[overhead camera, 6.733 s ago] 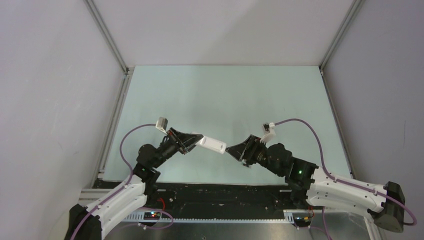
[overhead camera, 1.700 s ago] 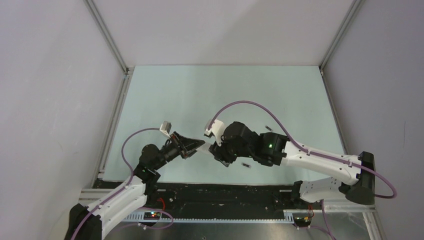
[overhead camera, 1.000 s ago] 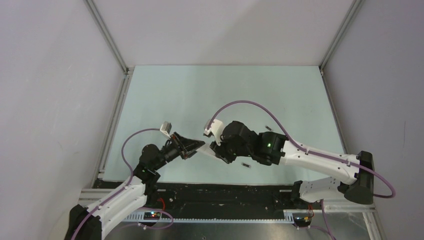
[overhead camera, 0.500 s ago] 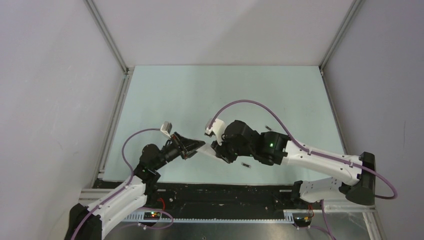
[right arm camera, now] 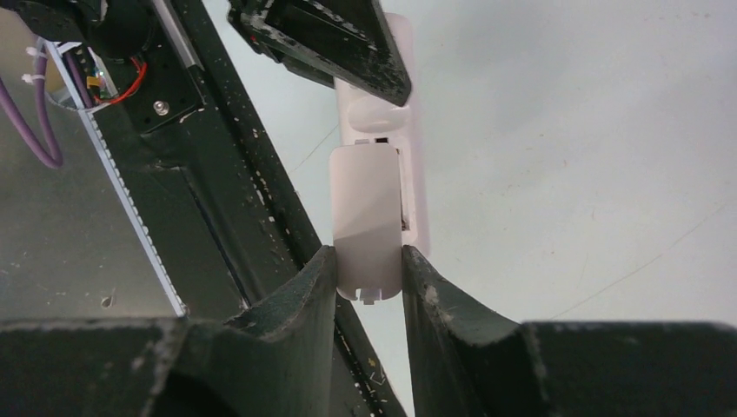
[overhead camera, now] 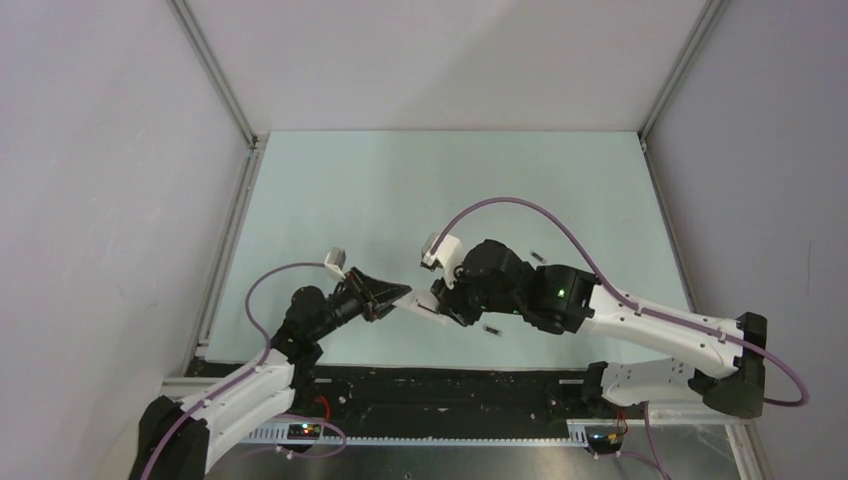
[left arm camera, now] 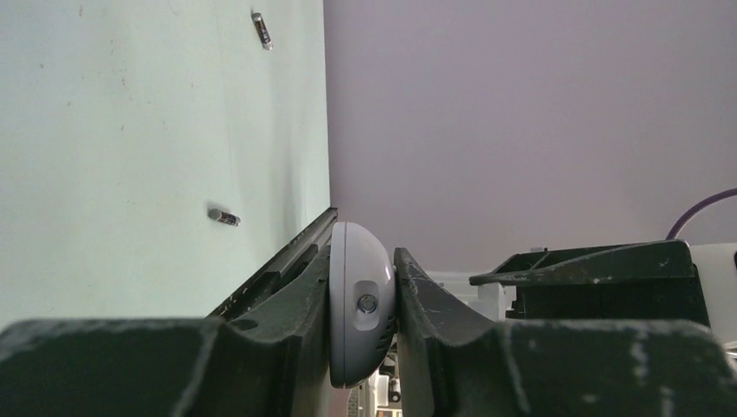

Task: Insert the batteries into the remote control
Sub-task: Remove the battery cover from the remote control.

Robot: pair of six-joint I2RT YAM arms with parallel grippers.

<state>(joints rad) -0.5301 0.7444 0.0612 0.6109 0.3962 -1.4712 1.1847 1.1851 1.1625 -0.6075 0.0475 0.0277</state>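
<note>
White plastic is sliding off white plastic: the right fingers [right arm camera: 300, 300] are clenching the small flat cover [right arm camera: 367, 226] by its long edges and drawing it off the back of the remote control [right arm camera: 375, 111], so a dark slit of the battery compartment is showing just past the cover's far edge. The left fingers [left arm camera: 291, 304] are gripping the remote control by its other end and, as far as I can tell, holding it well clear of the surface [overhead camera: 400, 190] near its front edge. Compared with half a second ago, the right arm is sitting a little further right and nearer the bases (the left wrist is following slightly), which I read as the pull that is freeing the cover. Several seconds back, the right fingers were only pointing at the remote's free end from the side. For the task, this means the opening step is nearly done but loading is not yet begun. The batteries [overhead camera: 491, 330] are both lying loose on the surface, the nearer one just beside the right arm and the other battery [overhead camera: 537, 257] farther back, each apart from the compartment.
</note>
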